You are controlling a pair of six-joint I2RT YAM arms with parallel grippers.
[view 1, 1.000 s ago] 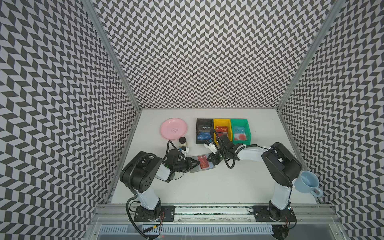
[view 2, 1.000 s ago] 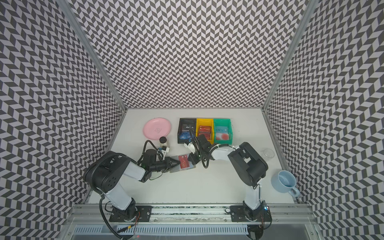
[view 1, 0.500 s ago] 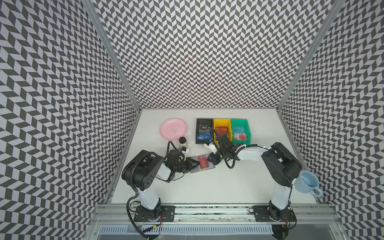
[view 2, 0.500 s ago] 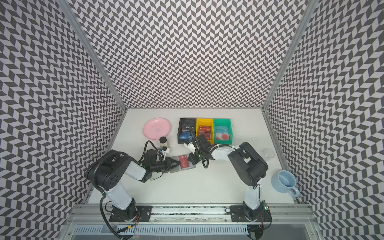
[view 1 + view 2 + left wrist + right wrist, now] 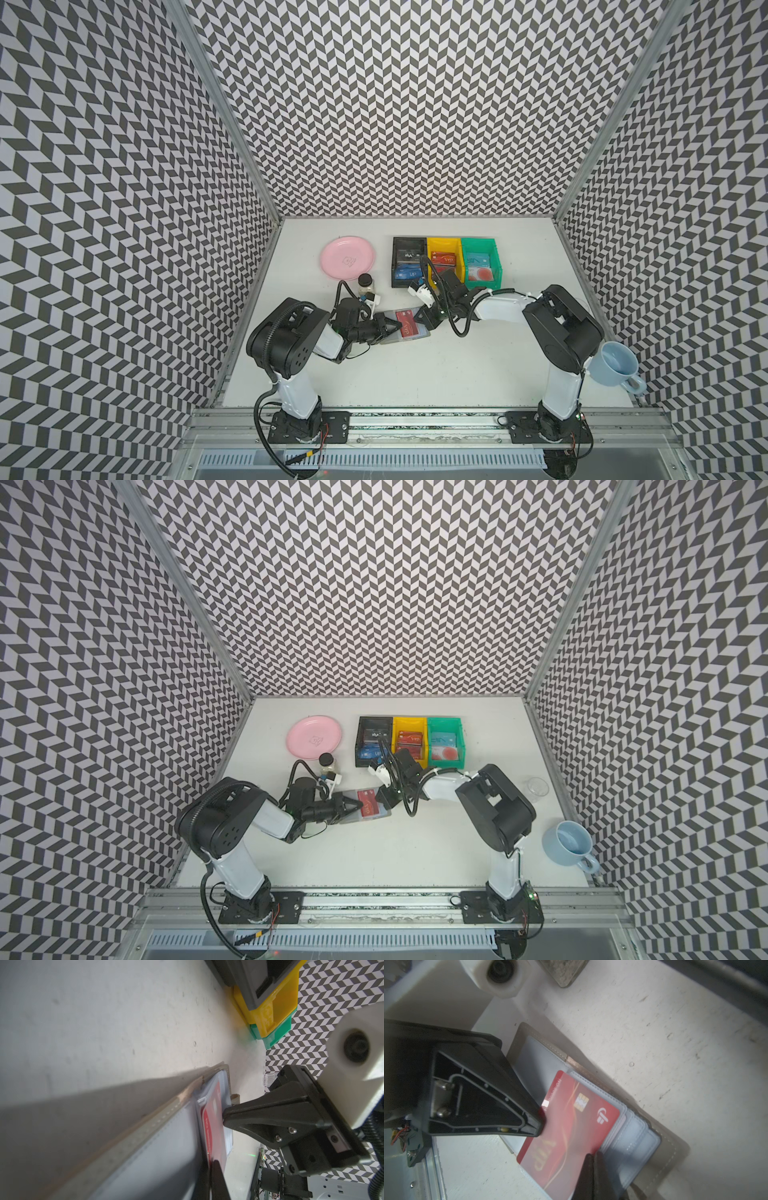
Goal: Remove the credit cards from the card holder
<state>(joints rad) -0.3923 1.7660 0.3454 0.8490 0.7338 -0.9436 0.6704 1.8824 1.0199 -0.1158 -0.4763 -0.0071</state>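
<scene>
The grey card holder (image 5: pixel 420 333) (image 5: pixel 352 819) lies open on the table between both arms. A red credit card (image 5: pixel 571 1126) (image 5: pixel 212 1126) (image 5: pixel 407 325) sticks partway out of a clear sleeve. My left gripper (image 5: pixel 213 1162) (image 5: pixel 538 1124) (image 5: pixel 392 325) is shut on the card's outer edge. From the opposite side my right gripper (image 5: pixel 593 1155) (image 5: pixel 224 1118) (image 5: pixel 382 800) is shut, its tips resting on the holder's sleeves (image 5: pixel 633 1136) at the card's inner end. Whether the other sleeves hold cards cannot be told.
Behind the holder stand a black bin (image 5: pixel 409 262), a yellow bin (image 5: pixel 444 259) and a green bin (image 5: pixel 482 264), each with cards inside. A pink plate (image 5: pixel 348 257) and a small black-lidded jar (image 5: pixel 365 284) sit at the left. A blue mug (image 5: pixel 615 368) stands at the right.
The left gripper's jaws have closed the last bit onto the red card's edge. The left arm has moved slightly right; the right arm and the holder stay where they were.
</scene>
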